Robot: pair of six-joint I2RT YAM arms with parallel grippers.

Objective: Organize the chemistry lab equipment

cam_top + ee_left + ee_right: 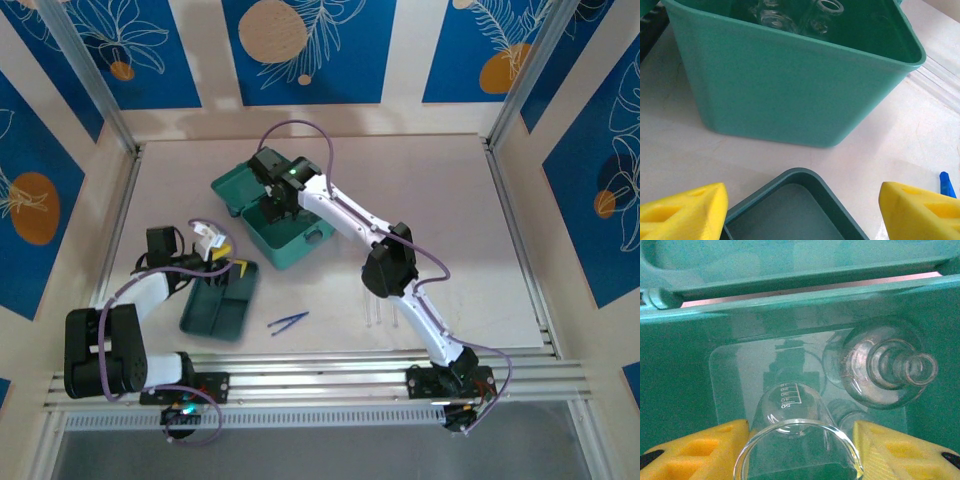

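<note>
My left gripper point(802, 207) hangs wide above the dark-green divided tray point(215, 312) at the table's point(450, 230) near-left corner, and I fear the small clear glass beaker point(790, 410), gripped by my right gripper point(800, 440) inside the teal hinged case point(292, 247), may strike the round glass flask point(880, 372) beside it.

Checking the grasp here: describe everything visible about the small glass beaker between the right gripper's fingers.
The small clear glass beaker is transparent, with a rolled rim and printed graduation marks on its wall. It looks empty. Its mouth faces the wrist camera, inside the teal case. The right gripper holds it, a yellow finger on each side. A clear flask sits close beside it; whether the beaker's base touches the case floor is unclear.
</note>
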